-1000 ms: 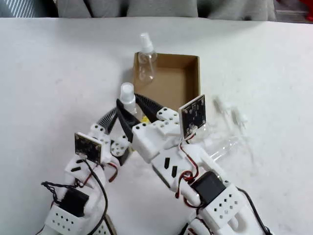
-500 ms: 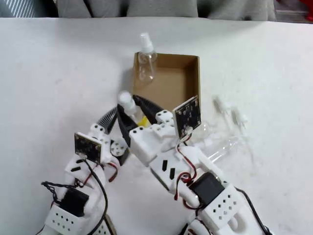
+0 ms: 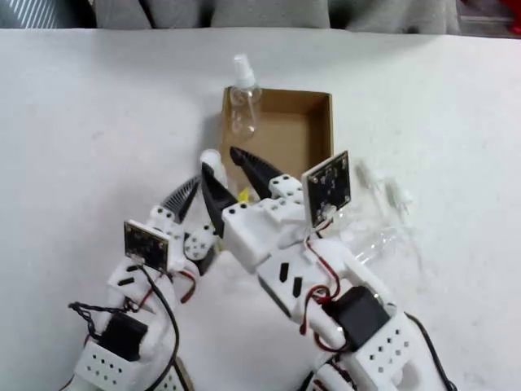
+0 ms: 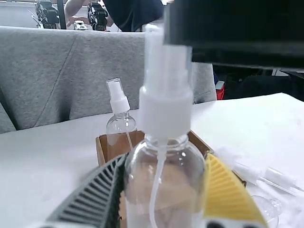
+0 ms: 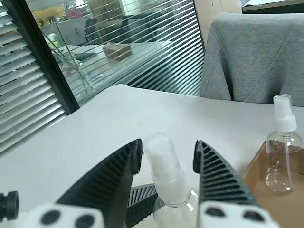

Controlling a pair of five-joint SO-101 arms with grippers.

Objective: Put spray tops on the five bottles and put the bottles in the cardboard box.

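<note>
My left gripper (image 3: 210, 189) is shut on an upright clear bottle (image 4: 164, 185) just in front of the cardboard box (image 3: 319, 104), held between its grey and yellow fingers. A white spray top (image 4: 166, 95) sits in the bottle's neck. My right gripper (image 5: 167, 148) is open, and its black fingers (image 5: 216, 175) stand on either side of that spray top (image 5: 164, 164) with a small gap on each side. In the high view the right gripper (image 3: 220, 160) hangs over the bottle. A second bottle (image 3: 242, 102) with its spray top on stands in the box's far left corner.
Two loose spray tops (image 3: 376, 176) (image 3: 399, 195) lie on the white table right of the box. A clear bottle (image 3: 368, 242) lies on its side beside the right arm. A grey cloth (image 4: 57, 76) hangs behind the table's far edge.
The right gripper drew back and dipped, then pushed forward toward the box again, fingers still spread around the spray top. The left arm stayed where it was with the bottle.
</note>
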